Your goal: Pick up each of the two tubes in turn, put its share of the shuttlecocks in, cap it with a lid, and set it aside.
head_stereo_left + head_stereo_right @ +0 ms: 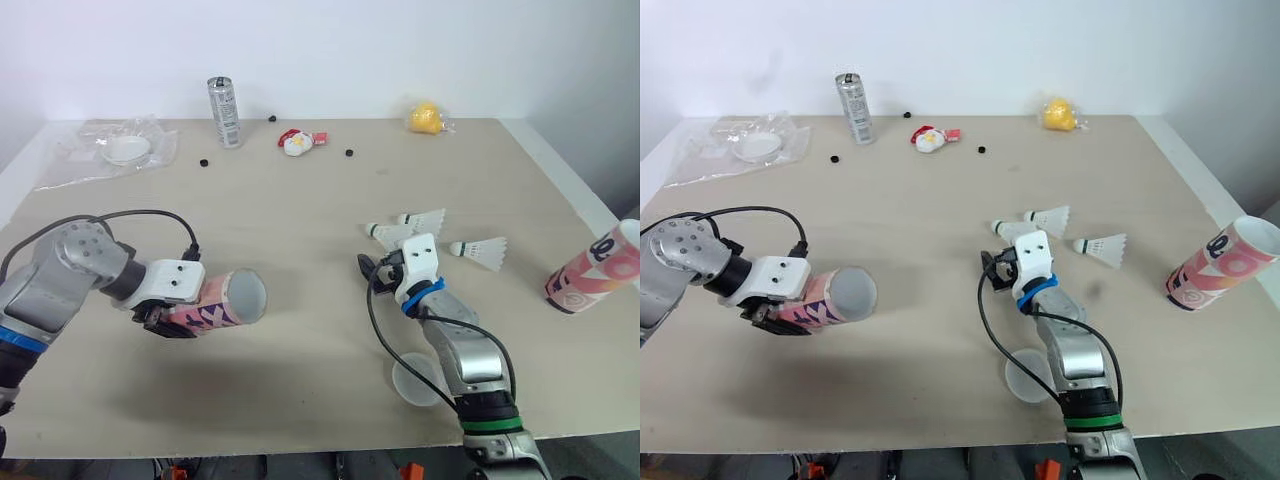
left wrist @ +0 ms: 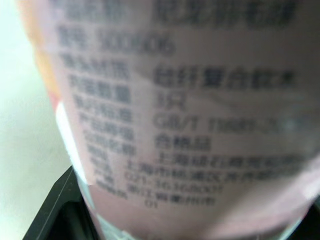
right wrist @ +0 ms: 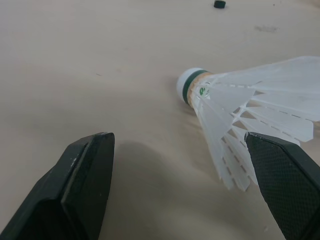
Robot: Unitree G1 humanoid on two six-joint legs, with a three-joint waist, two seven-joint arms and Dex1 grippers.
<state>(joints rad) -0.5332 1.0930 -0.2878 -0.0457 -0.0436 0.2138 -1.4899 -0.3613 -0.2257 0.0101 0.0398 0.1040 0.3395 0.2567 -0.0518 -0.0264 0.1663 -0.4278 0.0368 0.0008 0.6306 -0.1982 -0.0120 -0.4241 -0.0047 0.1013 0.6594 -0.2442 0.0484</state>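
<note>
My left jaws are clamped on a pink tube (image 1: 235, 298), held on its side above the tabletop (image 1: 300, 220), its round end facing my right arm. My right jaws stand open, low over the tabletop, with one shuttlecock (image 3: 240, 110) lying just ahead of them. Two more shuttlecocks (image 1: 425, 218) (image 1: 480, 250) lie just beyond. A clear lid (image 1: 405, 380) rests beside my right forearm. The second tube (image 1: 595, 270) stands upright at the right edge.
</note>
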